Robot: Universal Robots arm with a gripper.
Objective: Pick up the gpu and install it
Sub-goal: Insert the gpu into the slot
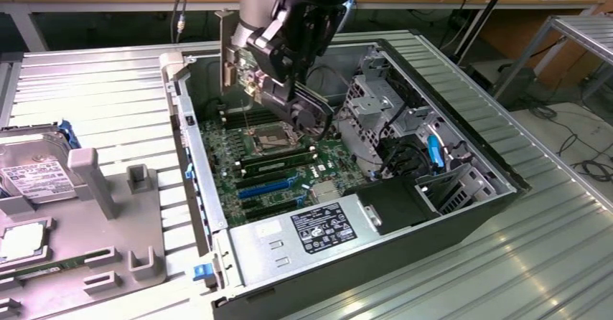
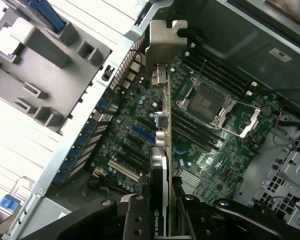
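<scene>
While it hangs on edge above the motherboard (image 2: 127, 147), the gpu (image 2: 162, 125) is pinched by its two flat faces in the closed hand (image 2: 162, 217). Its silver end bracket (image 2: 164, 42) leads, on the side away from the hand. It is not seated; it sits over the expansion slots, just beside the CPU socket (image 2: 205, 102).

I judge the card light and stiff but fragile. The flat faces are the sound place to hold it, clear of the contact edge and of the thin bracket, which would bend.

On the motherboard below are a blue expansion slot (image 2: 142, 132) and long black memory slots (image 2: 215, 75) flanking the socket. The case wall (image 2: 125, 70) at the motherboard's edge stands near the bracket and looks likeliest to snag it.

Past the motherboard's other edges are a labelled power supply (image 1: 321, 227) and a drive cage with loose cables (image 1: 403, 140). Well apart from the motherboard, outside the case, a grey parts tray (image 1: 96, 191) and a hard drive (image 1: 34, 180) rest on the ribbed metal surface (image 1: 96, 83).
</scene>
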